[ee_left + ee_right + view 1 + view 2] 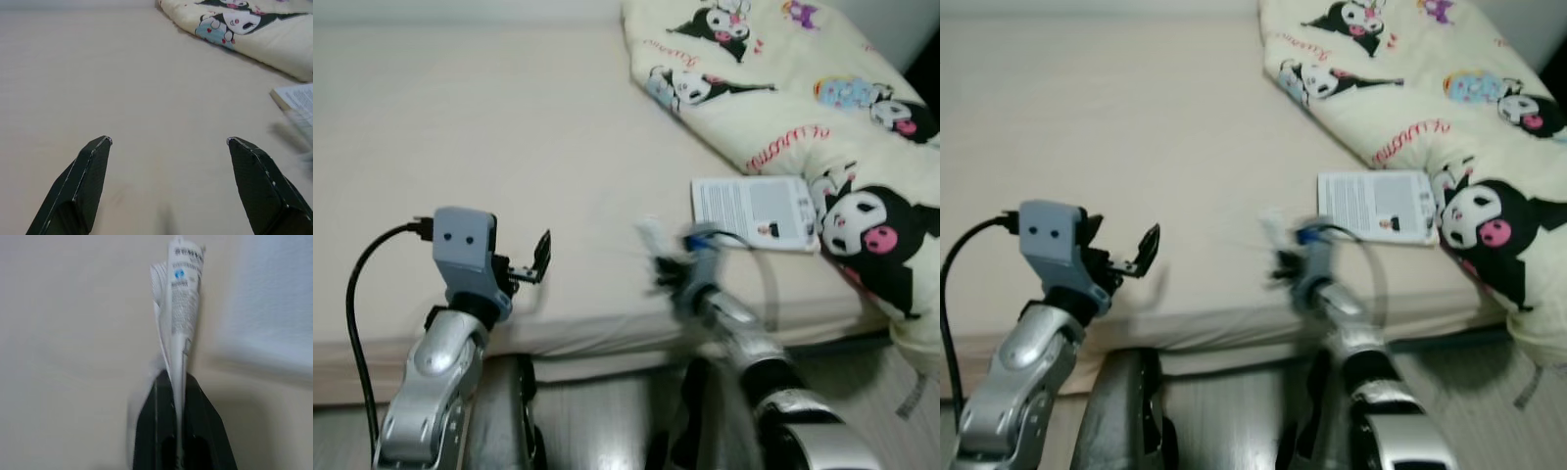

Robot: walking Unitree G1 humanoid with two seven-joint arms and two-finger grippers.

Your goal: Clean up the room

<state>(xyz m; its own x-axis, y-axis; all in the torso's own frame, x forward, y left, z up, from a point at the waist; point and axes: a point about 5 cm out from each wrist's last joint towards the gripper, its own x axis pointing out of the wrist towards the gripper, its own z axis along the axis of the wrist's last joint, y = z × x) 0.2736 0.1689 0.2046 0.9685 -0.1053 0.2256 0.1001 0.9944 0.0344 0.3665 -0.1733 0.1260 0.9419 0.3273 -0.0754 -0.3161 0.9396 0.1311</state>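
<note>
right gripper (177, 382) pinching leaflet (178, 308) – bed (509, 147) edge | left gripper (168, 142) spread wide

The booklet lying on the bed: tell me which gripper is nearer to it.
Right. The right gripper, shut on a folded paper, hovers just beside the booklet, towards the robot's left. The left gripper, open, sits far off over the bare mattress.
</note>
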